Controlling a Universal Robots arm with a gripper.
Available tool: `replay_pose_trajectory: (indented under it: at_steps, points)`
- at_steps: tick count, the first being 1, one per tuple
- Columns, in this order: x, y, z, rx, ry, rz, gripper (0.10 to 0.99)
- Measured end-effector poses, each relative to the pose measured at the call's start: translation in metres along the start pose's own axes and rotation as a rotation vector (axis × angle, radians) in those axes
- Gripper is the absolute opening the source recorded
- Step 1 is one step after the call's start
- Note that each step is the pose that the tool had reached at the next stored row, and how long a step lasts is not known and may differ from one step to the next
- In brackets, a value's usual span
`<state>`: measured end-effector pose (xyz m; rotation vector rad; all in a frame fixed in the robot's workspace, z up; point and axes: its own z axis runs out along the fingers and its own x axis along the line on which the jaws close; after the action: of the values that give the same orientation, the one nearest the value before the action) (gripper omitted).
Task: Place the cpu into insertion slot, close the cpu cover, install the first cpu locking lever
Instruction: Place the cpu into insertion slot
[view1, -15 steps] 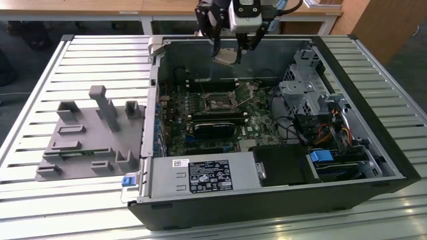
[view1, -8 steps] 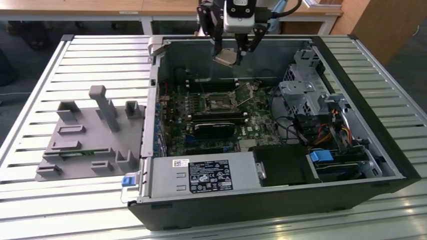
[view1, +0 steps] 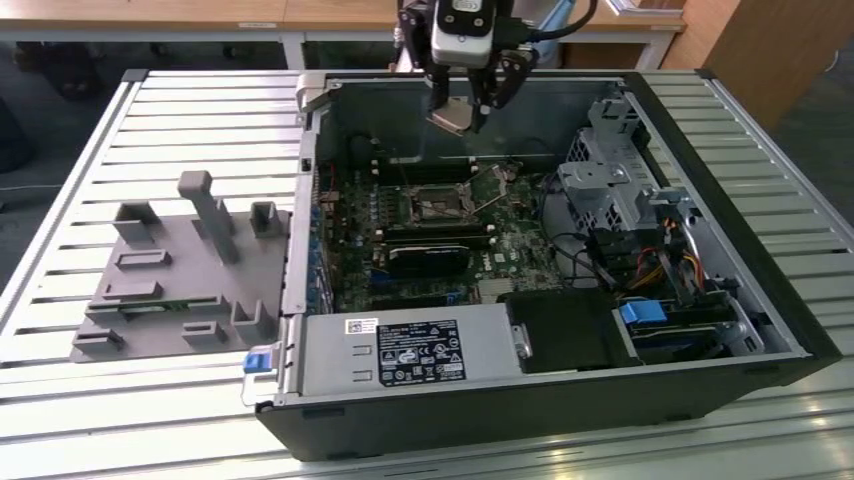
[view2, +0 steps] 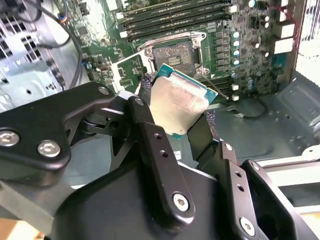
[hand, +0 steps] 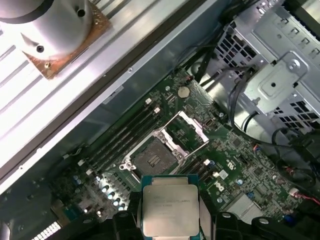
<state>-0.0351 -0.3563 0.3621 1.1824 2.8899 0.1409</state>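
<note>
The gripper (view1: 462, 110) hangs over the far rim of the open computer case (view1: 787, 330), at about 12 o'clock from the middle of the motherboard (view1: 514, 265) in the exterior view. Its 2 black jaws are pinching the cpu (view1: 457, 114) by 2 opposite edges. The chip is in the air and tilted, touching nothing but the jaws. In both wrist views the cpu (view2: 180, 102) (hand: 170, 210) shows its dull silver-tan top with a thin green edge around it, and a black finger (view2: 150, 132) presses against one side.

The insertion slot (view1: 437, 207) lies flat on the board at roughly 6 o'clock from the gripper in the exterior view, well apart from the chip. In the first wrist view the insertion slot (hand: 152, 160) is bare, its dark square bed exposed inside the silvery rim. The cpu cover (hand: 196, 127) stands swung up and open beside the socket (its window shows green board through it).

Long black memory slots (hand: 120, 140) run along the socket's other side. In the exterior view a silver power supply (view1: 400, 350) sits at 6 o'clock of the case and a metal drive cage (view1: 607, 190) at 3 o'clock. The case rests on a slatted surface (view1: 80, 150), and a grey fixture (view1: 174, 270) sits at 9 o'clock from it.
</note>
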Motion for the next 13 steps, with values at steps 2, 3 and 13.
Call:
replay_pose_trajectory:
  at_steps: [2, 3, 13]
  points:
    - [0.0, 0.0, 0.0003, -0.001, -0.003, 0.034, 0.541]
    - [0.0, 0.0, 0.0004, -0.001, -0.0044, 0.049, 0.541]
    - [0.0, -0.0001, 0.002, -0.004, -0.0188, 0.209, 0.541]
